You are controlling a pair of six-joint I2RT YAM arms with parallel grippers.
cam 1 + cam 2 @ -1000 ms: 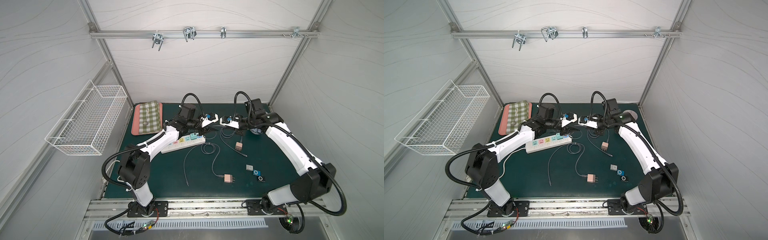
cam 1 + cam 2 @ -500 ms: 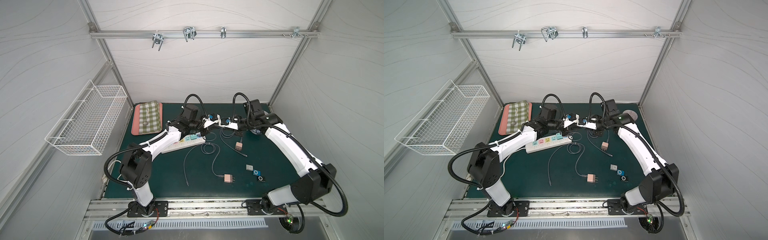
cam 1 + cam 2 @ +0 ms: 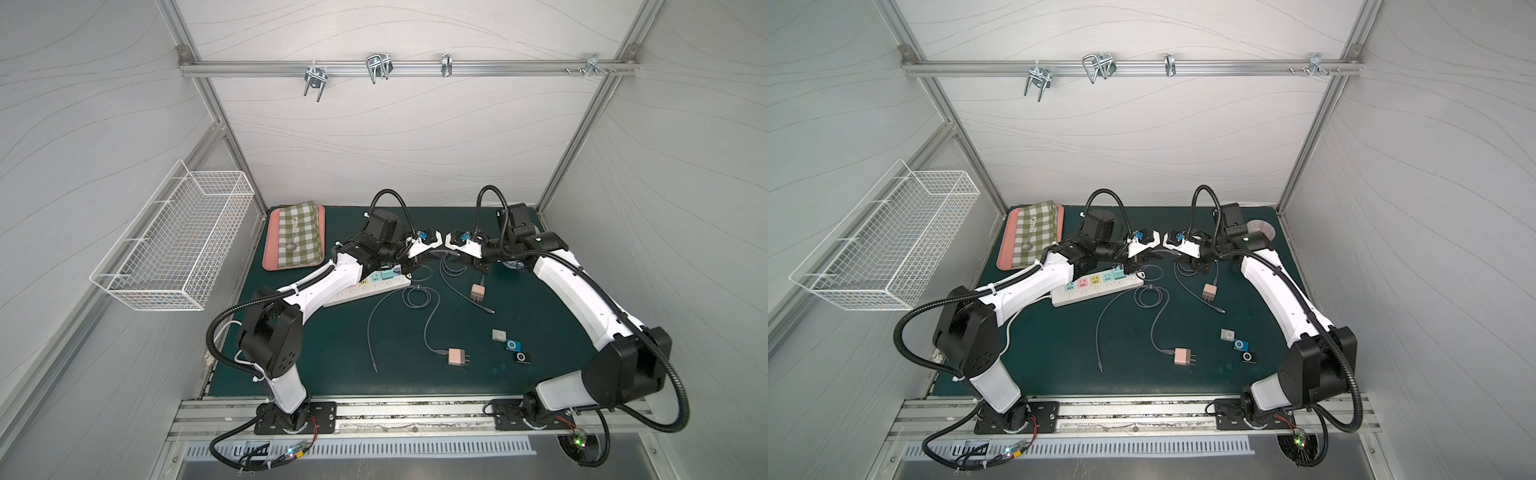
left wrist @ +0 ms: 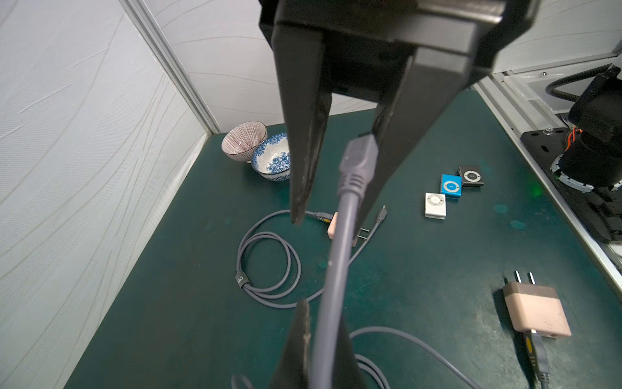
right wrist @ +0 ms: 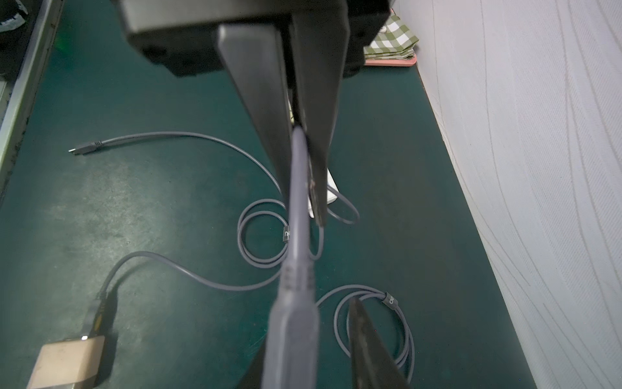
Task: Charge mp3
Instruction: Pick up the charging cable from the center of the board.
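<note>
Dark green matting (image 3: 332, 353) covers the floor of a white-panelled cell, and both arms reach to its far middle. Left gripper (image 4: 328, 225): closed on a grey charging cable (image 5: 298, 202) behind its moulded plug. Right gripper (image 5: 303, 215): jaws open around the plug itself. The cable's long axis runs straight from one pincer to the other, across the mat. Three small square mp3 players (image 3: 513, 345), silver, blue and black, lie flat in a close-set diagonal row on the near right of the mat. They are well apart from both pincers and nearer the right arm's base. The coming move is judged to be bringing a free cable end toward them. A pink charger and a grey cable lie on that path. Another pale pink wall charger (image 3: 458, 357) sits near them toward the mat's middle, a white power strip (image 3: 1096, 286) lies under the left forearm, and the back wall stands near behind the pincers.
</note>
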